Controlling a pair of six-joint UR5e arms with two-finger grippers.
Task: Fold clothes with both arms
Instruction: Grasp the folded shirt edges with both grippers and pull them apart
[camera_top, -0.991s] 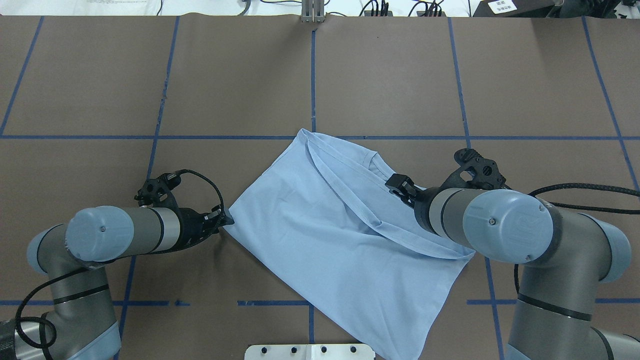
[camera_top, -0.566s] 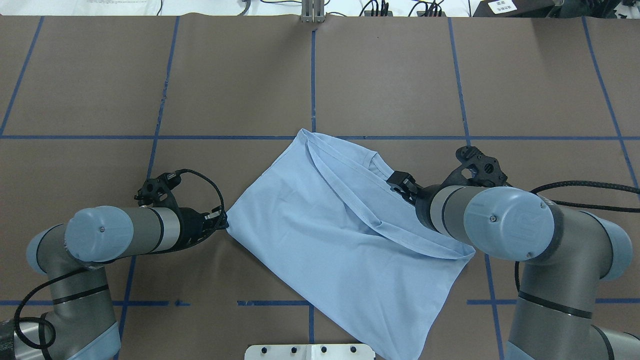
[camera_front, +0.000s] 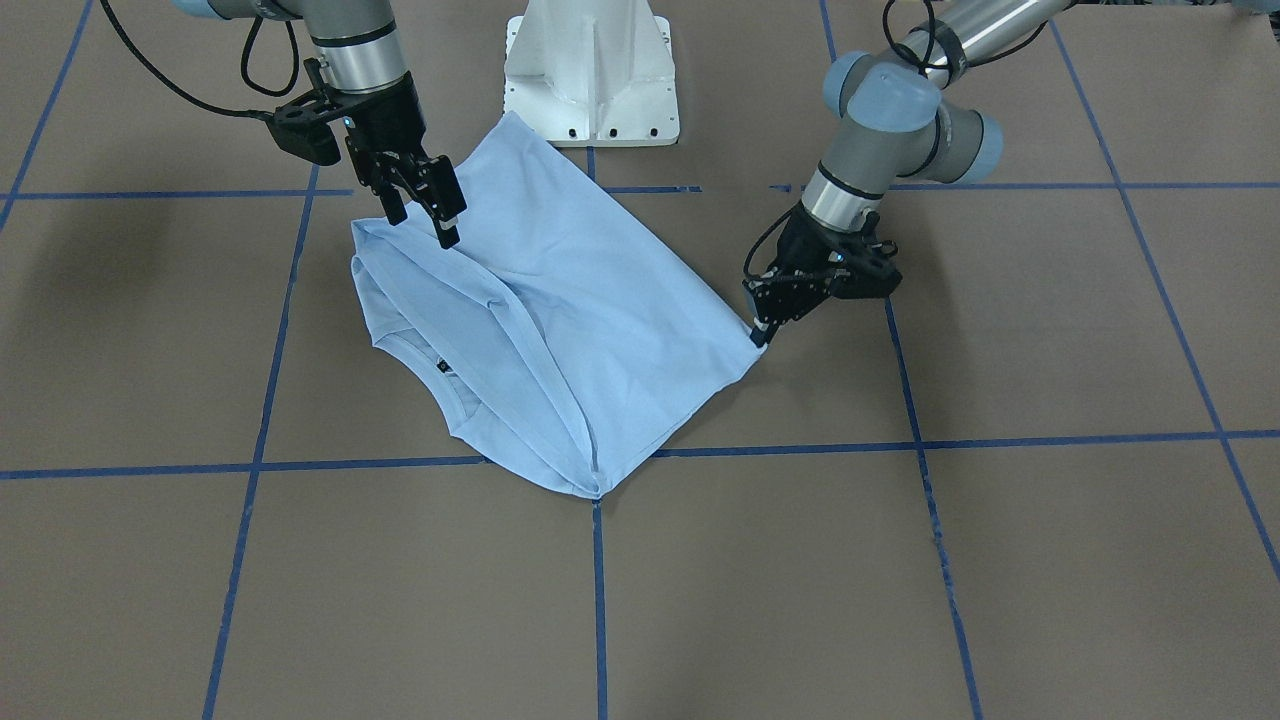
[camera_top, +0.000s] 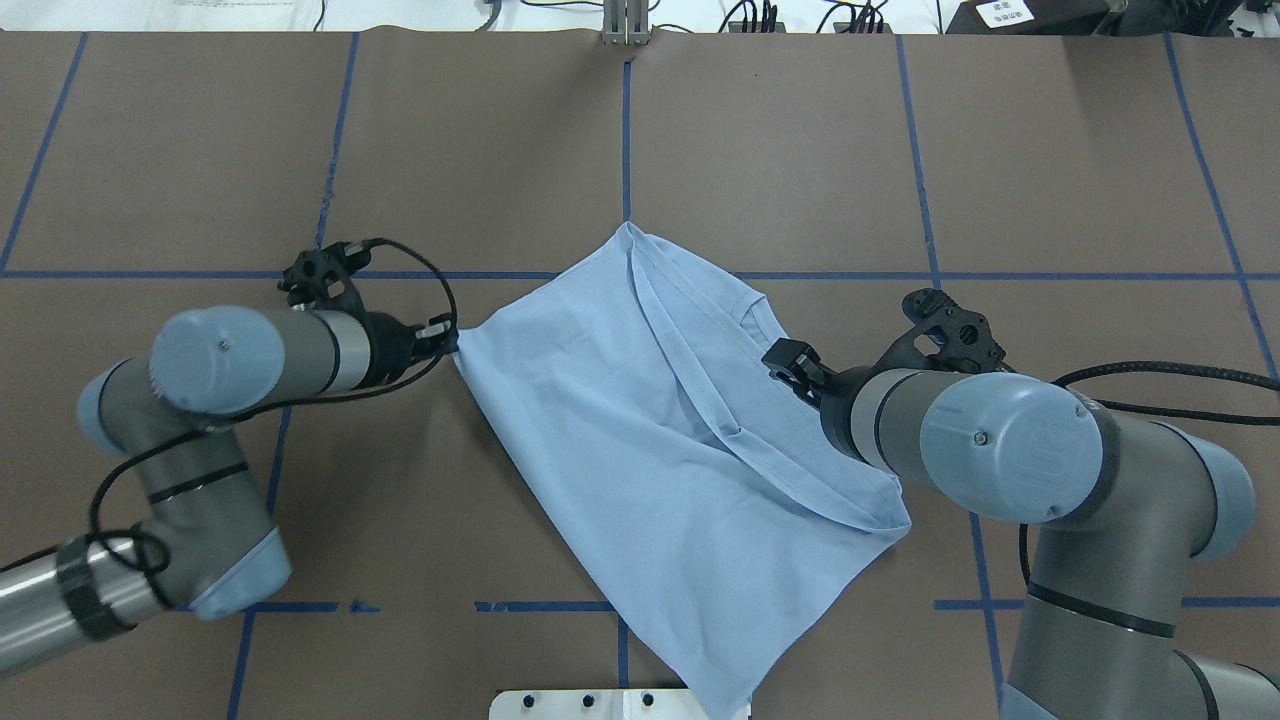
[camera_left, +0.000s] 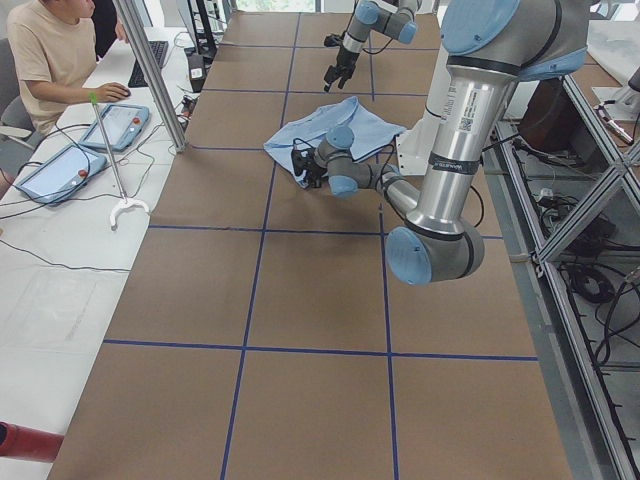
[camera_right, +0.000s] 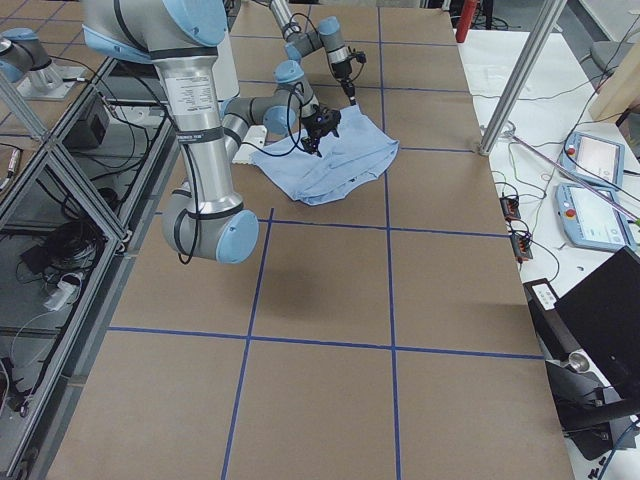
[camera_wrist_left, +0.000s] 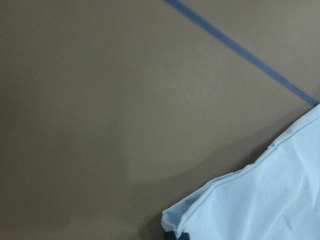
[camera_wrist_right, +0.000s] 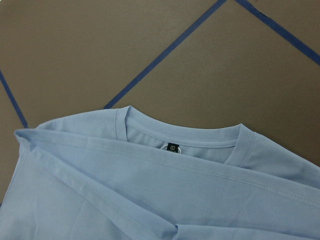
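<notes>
**Left claw nips a shirt corner, right claw hangs spread**

The left gripper sits low at the surface, its fingers pressed together on one corner of the light blue T-shirt. The right gripper has its fingers spread just over the folded band of cloth on the shirt's other side, and they clasp nothing that I can see.

The T-shirt lies folded about midway along the table, toward the robot's edge, with one corner reaching the white pedestal. The cloth is soft, matte and lightly creased, with stitched hems. Its ribbed round collar carries a small dark label inside.

The table wears a flat brown covering, ruled into large squares by blue tape lines. Past its far edge a person sits at a white bench strewn with cables and two tablets, beside a slanting metal post.
</notes>
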